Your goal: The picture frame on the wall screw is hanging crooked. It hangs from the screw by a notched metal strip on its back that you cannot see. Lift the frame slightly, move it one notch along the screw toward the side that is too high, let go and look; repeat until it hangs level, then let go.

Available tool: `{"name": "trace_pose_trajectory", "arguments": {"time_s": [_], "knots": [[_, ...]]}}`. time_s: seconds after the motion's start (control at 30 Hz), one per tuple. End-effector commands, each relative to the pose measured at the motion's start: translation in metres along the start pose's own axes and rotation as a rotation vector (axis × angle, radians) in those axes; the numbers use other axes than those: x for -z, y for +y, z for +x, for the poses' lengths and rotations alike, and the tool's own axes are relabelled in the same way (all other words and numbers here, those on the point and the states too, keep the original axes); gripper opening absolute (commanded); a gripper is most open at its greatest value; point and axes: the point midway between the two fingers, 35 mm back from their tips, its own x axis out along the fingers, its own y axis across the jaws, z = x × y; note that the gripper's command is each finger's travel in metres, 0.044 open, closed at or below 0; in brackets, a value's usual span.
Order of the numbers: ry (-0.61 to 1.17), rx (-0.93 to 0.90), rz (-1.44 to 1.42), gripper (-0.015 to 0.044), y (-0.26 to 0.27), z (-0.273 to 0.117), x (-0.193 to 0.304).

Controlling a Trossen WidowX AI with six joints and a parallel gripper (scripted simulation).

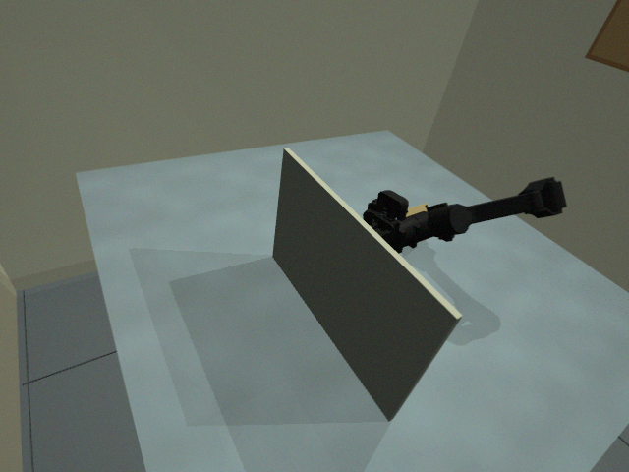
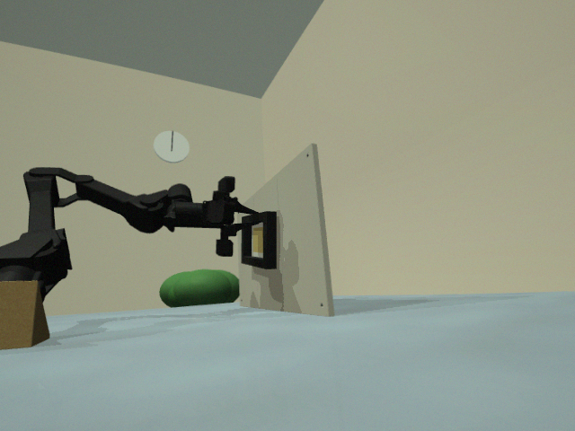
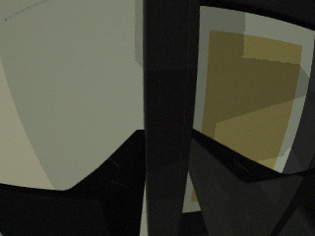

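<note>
The black picture frame (image 2: pixel 270 241) (image 3: pixel 169 64) hangs on the front of the upright pale board (image 1: pixel 355 284) (image 2: pixel 302 208) (image 3: pixel 74 98). It holds a yellow picture with a pale border. My gripper (image 2: pixel 260 216) (image 3: pixel 164 137) is shut on the frame's top bar, one finger above the bar and the other inside the opening. In the wrist view this bar runs nearly upright between the fingertips. The screw and the notched strip are hidden. In the top view the board hides the frame and fingertips. The slant view in the exterior view does not show clearly whether the frame is level.
The board stands on the pale blue table (image 1: pixel 202 203) (image 2: pixel 278 371). The arm (image 1: pixel 495 207) (image 2: pixel 106 192) reaches in from a brown block (image 2: pixel 16 315). A green rounded object (image 2: pixel 201 287) is behind the board's far edge. A round clock (image 2: pixel 171 146) hangs on the room wall.
</note>
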Motion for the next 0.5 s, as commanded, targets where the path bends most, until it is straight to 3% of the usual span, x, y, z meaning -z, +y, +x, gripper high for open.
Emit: {"name": "trace_pose_trajectory", "arguments": {"time_s": [0.0,0.47], "knots": [[-0.002,-0.003,-0.004,0.0,0.0022,0.0,0.0],[-0.002,-0.003,-0.005,0.0,0.0063,0.0,0.0]]}}
